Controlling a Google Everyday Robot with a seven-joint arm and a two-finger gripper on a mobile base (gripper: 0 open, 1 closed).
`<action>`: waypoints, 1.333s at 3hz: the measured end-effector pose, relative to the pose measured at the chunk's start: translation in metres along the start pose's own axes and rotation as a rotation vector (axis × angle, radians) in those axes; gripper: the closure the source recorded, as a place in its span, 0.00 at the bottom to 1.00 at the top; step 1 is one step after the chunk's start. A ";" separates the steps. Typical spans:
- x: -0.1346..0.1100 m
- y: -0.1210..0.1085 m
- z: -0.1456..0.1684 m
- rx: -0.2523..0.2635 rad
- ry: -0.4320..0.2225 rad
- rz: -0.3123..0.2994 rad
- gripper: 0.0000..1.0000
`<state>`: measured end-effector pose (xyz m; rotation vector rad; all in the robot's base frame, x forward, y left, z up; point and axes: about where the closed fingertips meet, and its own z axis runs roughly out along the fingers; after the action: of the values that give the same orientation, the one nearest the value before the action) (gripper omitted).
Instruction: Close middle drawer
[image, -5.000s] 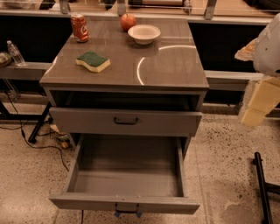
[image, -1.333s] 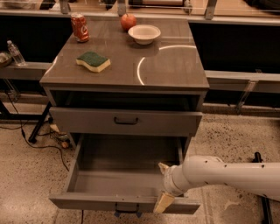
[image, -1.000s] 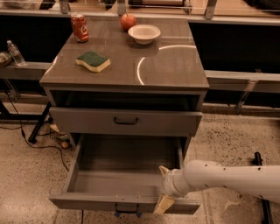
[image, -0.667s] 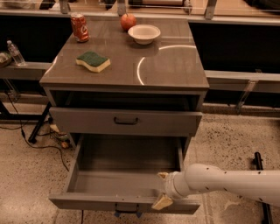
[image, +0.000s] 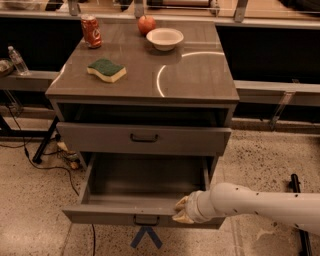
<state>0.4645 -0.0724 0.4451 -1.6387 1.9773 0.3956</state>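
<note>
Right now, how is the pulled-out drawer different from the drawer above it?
The middle drawer is pulled far out, showing its empty grey box; the top drawer sits almost fully in, its inside not visible. The gripper is at the middle drawer's front edge, right of its handle; nothing is at the top drawer. The top drawer's front looks taller. Both are grey with a small dark centre handle.

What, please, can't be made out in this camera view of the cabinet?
Camera view:
- Right end of the middle drawer front: covered by the claw at that spot and its arm.
- Anything below that drawer: hidden beneath it and cut off by the bottom edge.
- Inside of the top drawer: shadowed under the tabletop.
</note>
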 end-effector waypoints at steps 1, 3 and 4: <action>0.000 0.000 0.000 0.000 0.000 0.000 1.00; -0.019 -0.016 -0.008 0.020 -0.017 -0.021 0.77; -0.019 -0.005 -0.019 0.017 -0.009 -0.015 0.46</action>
<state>0.4677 -0.0687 0.4721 -1.6379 1.9555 0.3785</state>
